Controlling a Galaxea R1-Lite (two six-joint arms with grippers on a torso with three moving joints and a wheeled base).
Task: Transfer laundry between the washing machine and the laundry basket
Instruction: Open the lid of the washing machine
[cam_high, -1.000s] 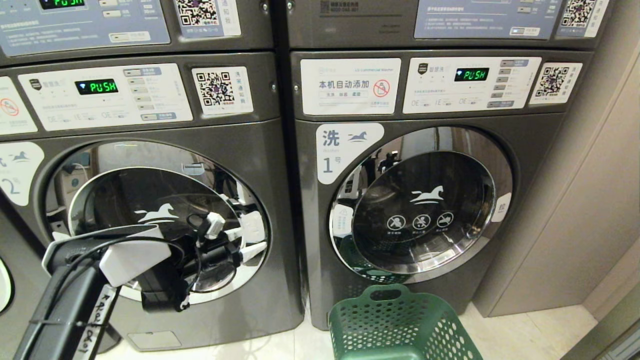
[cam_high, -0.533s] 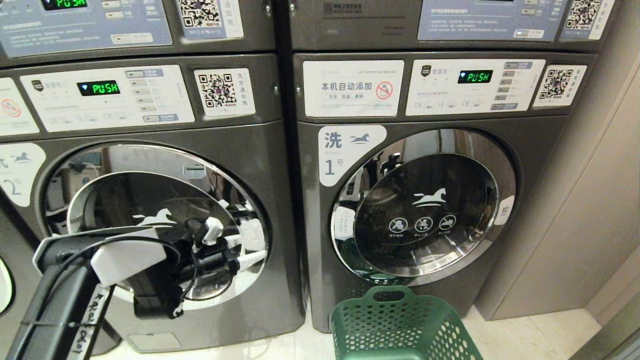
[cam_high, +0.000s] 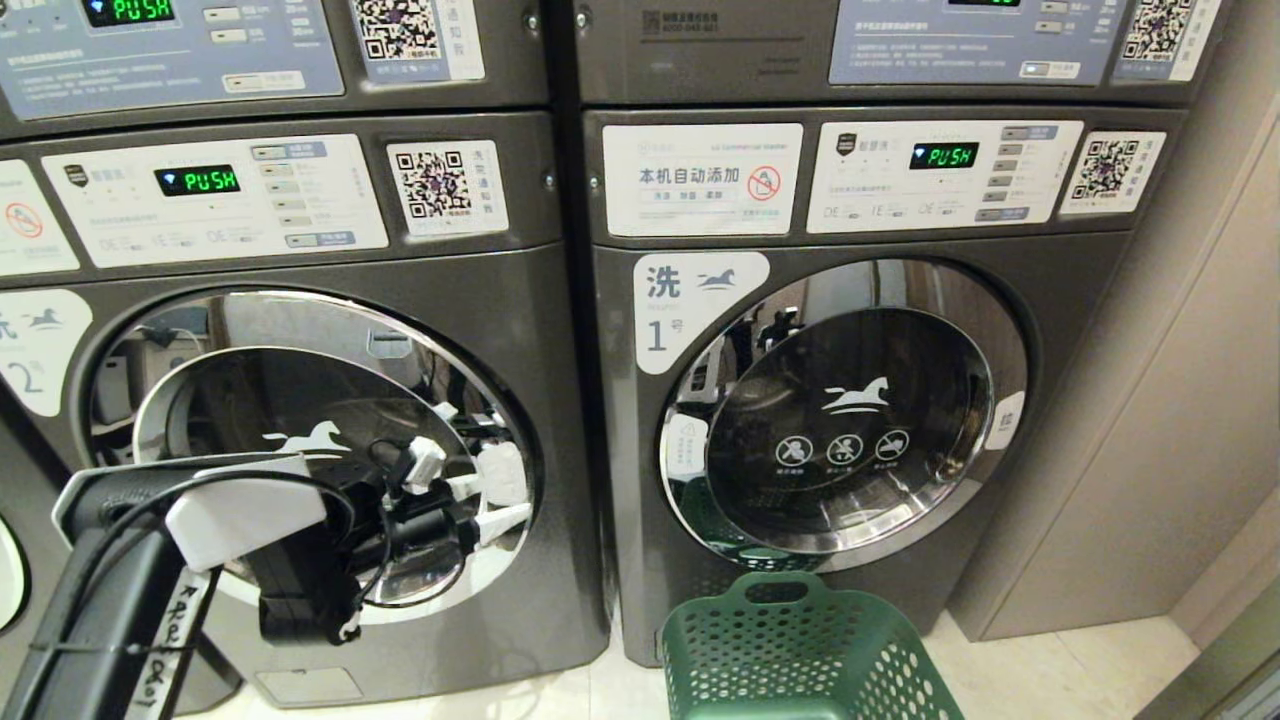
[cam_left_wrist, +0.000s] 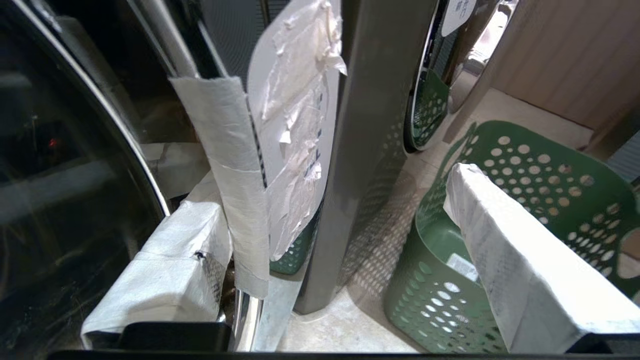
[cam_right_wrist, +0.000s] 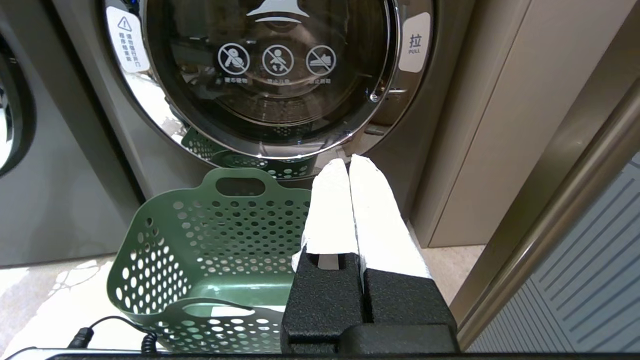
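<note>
The washing machine (cam_high: 545, 330) labelled 2 stands at the left with its round chrome-rimmed door (cam_high: 250, 390) shut. My left gripper (cam_high: 510, 493) is at the door's right rim, open wide. In the left wrist view the left gripper (cam_left_wrist: 335, 200) has one taped finger (cam_left_wrist: 170, 270) on the glass side and the other finger (cam_left_wrist: 525, 270) out over the laundry basket (cam_left_wrist: 435, 280). The rim's taped tab (cam_left_wrist: 235, 190) stands between them. The green laundry basket (cam_high: 800, 650) sits on the floor before the machine labelled 1. My right gripper (cam_right_wrist: 350, 162) hangs shut above the basket (cam_right_wrist: 210, 240). The laundry is out of view.
The alike machine labelled 1 (cam_high: 830, 420) stands to the right, door shut. A beige wall panel (cam_high: 1150, 450) closes off the right side. Pale floor tiles (cam_high: 1050, 670) run beside the basket. More machines are stacked above.
The left arm has sunk a little and its elbow has drawn left, with the gripper still open at the door's right rim. The head view has shifted slightly. Nothing has been grasped.
</note>
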